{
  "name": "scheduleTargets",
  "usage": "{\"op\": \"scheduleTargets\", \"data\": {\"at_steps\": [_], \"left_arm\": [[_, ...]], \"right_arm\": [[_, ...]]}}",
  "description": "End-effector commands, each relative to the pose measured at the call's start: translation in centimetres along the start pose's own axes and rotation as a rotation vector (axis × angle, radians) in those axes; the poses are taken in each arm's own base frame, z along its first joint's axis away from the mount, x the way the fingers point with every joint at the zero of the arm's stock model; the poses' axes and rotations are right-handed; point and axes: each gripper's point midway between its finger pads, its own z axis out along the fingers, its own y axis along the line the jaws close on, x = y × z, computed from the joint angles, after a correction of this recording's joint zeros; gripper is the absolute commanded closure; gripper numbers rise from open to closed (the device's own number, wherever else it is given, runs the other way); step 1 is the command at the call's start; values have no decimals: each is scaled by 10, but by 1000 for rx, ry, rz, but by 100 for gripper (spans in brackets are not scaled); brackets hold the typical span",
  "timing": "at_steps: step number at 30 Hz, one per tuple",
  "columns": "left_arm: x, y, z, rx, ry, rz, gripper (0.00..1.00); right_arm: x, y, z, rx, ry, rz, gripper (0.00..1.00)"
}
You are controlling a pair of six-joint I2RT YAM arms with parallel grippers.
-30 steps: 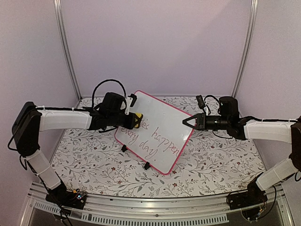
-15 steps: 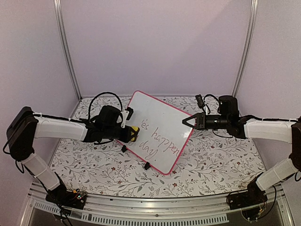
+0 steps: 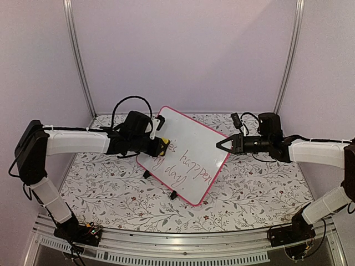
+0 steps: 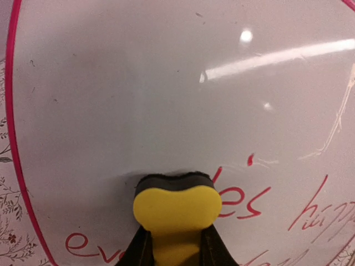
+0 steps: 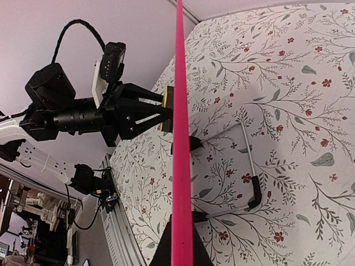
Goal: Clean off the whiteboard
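Whiteboard (image 3: pixel 186 133) is propped at a tilt on its two black feet (image 3: pixel 146 174) near the middle of the bench (image 3: pixel 249 194), with its long axis running from the far left towards the near right. Its right edge is pinched by the right gripper (image 3: pixel 223 143), which is closed on the pink frame (image 5: pixel 181 138). The left gripper (image 3: pixel 158 146) is nearer the writing and is closed on a yellow eraser (image 4: pixel 176 208), which is pressed against the left part. Red script is seen to the right of and below the eraser, so the next stroke is judged to be needed towards the bench's near right corner. The upper half is bare and glossy, and two lines of script are not yet erased.
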Motion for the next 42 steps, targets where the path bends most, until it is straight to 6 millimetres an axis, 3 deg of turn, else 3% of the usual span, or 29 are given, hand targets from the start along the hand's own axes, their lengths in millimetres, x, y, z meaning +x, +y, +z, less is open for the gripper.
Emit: {"op": "scheduleTargets", "data": {"at_steps": [1,14,18,27,32,37,42], "left_arm": [[6,3,15,-3,21,8,100],[74,16,-20,-23,95,-60,100],[66,17,-21,-35,75,-57,100],[-8,4,-5,-22,-31,27,100],[-29,0,9,-20,-51,39,100],[-17,-4,11,12,-35,9,100],[33,1,5,10,42,-39,100]], "right_arm": [[76,-11,4,-20,241,14,100],[81,-15,6,-25,255,35,100],[82,-16,7,-23,260,42,100],[82,-16,7,-20,258,40,100],[82,-17,6,-18,257,40,100],[83,-18,7,-12,256,41,100],[85,-20,8,-13,261,46,100]]}}
